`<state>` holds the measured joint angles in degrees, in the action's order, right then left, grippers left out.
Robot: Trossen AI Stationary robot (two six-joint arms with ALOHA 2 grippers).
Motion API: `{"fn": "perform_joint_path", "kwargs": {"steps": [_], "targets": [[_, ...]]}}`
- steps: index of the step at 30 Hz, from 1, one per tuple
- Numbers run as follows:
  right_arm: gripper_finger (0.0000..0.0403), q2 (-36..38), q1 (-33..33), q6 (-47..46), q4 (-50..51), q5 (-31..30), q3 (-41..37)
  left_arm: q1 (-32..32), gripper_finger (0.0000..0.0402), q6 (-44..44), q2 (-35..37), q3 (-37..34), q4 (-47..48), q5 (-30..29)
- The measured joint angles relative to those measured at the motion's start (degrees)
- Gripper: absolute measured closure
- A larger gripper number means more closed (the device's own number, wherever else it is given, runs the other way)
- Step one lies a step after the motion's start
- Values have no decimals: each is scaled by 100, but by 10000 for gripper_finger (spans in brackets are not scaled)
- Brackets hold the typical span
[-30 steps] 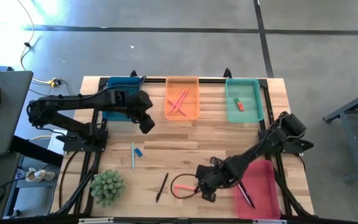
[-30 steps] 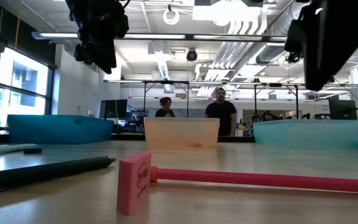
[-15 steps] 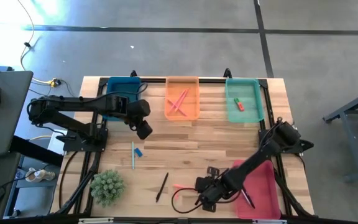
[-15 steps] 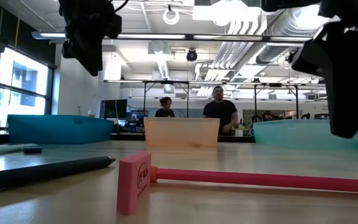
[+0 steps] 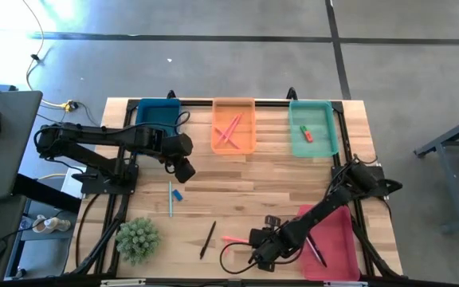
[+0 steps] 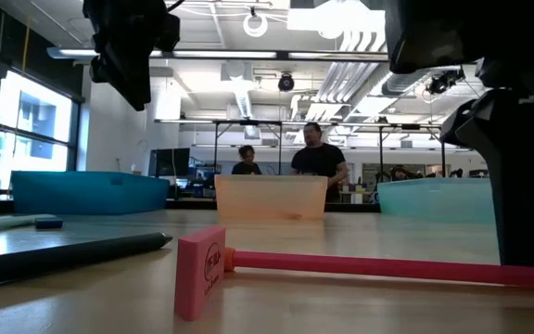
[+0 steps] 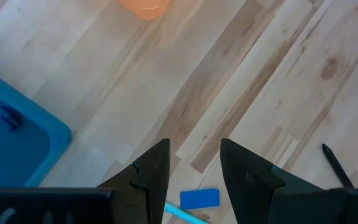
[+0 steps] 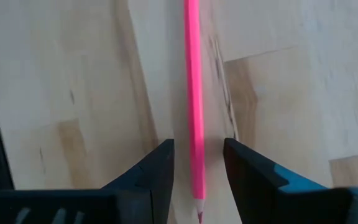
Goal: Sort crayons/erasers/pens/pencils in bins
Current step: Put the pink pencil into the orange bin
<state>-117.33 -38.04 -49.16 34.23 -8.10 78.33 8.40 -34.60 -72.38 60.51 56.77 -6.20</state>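
Note:
A pink pencil [image 8: 193,74] lies flat on the wood table near its near edge; it also shows in the high view [image 5: 231,238] and the low view [image 6: 378,267]. My right gripper [image 8: 197,146] is open and low over it, one finger on each side of the pencil's tip end, apart from it; in the high view my right gripper [image 5: 260,253] is beside the red-pink bin [image 5: 335,231]. My left gripper [image 7: 194,146] is open and empty above a blue eraser [image 7: 199,198] and a light blue stick [image 5: 170,199].
Dark blue bin [image 5: 156,119], orange bin [image 5: 234,143] with pink sticks, and teal bin [image 5: 312,145] with erasers stand along the far edge. A black pen [image 5: 207,239] and a green plant [image 5: 138,239] are near the front. A pink eraser block [image 6: 200,274] stands by the pencil. People stand beyond the table.
My right gripper has gone down and a little toward the near edge, coming low over the pink pencil's end. My left gripper has moved a little toward the near edge, over the blue eraser. Nothing on the table has moved.

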Motion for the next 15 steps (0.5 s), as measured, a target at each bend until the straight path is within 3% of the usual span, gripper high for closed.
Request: {"fn": "perform_joint_path", "kwargs": {"steps": [15], "targets": [[328,-121,70,-772,663,-74,28,-102,273,-47,0,0,0,-57]]}}
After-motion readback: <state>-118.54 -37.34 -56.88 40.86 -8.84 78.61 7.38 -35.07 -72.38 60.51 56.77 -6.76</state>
